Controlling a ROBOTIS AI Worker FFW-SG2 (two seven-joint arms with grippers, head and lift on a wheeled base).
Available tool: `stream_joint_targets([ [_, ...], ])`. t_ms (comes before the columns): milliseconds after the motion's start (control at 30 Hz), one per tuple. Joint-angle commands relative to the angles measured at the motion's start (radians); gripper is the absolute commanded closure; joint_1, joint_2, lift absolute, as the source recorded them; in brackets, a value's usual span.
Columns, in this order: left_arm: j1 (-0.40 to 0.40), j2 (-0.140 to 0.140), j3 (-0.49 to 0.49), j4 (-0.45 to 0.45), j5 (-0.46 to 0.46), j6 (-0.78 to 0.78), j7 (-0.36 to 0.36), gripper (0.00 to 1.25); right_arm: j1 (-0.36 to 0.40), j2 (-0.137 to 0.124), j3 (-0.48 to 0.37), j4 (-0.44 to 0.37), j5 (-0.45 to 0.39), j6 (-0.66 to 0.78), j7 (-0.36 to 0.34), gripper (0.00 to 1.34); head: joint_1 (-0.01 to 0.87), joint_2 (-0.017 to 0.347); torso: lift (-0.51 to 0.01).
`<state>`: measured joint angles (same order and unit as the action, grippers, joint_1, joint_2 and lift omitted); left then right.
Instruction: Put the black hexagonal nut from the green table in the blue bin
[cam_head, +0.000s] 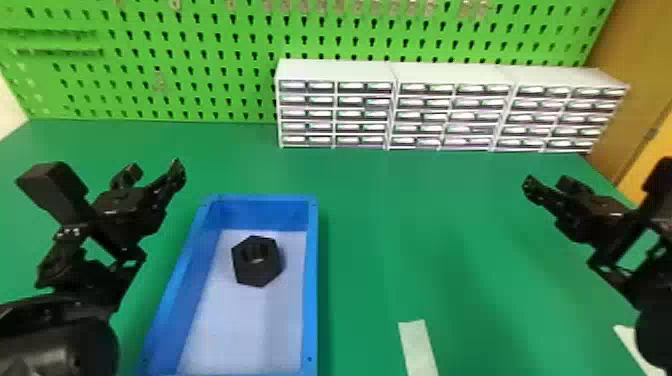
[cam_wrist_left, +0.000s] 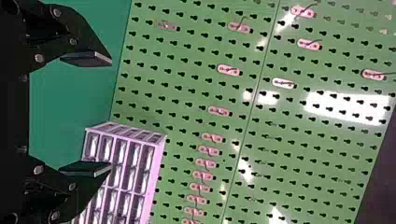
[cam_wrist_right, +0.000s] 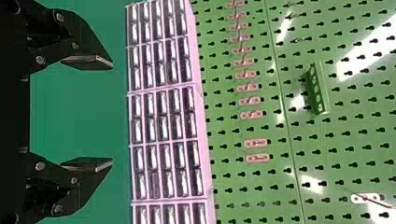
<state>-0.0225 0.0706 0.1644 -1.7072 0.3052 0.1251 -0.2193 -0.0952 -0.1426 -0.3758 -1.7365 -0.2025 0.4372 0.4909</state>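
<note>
The black hexagonal nut (cam_head: 270, 267) lies inside the blue bin (cam_head: 312, 280), on its pale floor toward the far end, with its hole showing. My left gripper (cam_head: 155, 175) is held beyond the bin's left side, apart from bin and nut. In the left wrist view the left gripper (cam_wrist_left: 111, 114) has its fingers wide apart, nothing between them. Over at the right of the green table stands my right gripper (cam_head: 547, 182), well away from the bin. Its fingers are also spread in the right wrist view, where the right gripper (cam_wrist_right: 112, 114) holds nothing.
White drawer cabinets (cam_head: 450, 110) stand along the back of the green table (cam_head: 430, 215), before a green pegboard (cam_head: 200, 80). A pale strip (cam_head: 419, 345) lies near the front, right of the bin, and another (cam_head: 632, 345) at the lower right.
</note>
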Motion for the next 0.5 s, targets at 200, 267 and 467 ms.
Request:
stream_joint_targets([
  [200, -0.001, 0.0, 0.003, 0.0, 0.0, -0.002, 0.0, 0.46, -0.001, 0.002, 0.002, 0.0, 0.003, 0.0, 0.0, 0.52, 0.691, 0.009, -0.097],
  [267, 0.001, 0.0, 0.003, 0.0, 0.0, -0.002, 0.0, 0.46, -0.001, 0.002, 0.002, 0.0, 0.003, 0.0, 0.0, 0.52, 0.691, 0.009, -0.097],
  [467, 0.001, 0.0, 0.004, 0.0, 0.0, -0.002, 0.0, 0.46, -0.001, 0.002, 0.0, 0.0, 0.002, 0.0, 0.0, 0.52, 0.691, 0.009, -0.097],
])
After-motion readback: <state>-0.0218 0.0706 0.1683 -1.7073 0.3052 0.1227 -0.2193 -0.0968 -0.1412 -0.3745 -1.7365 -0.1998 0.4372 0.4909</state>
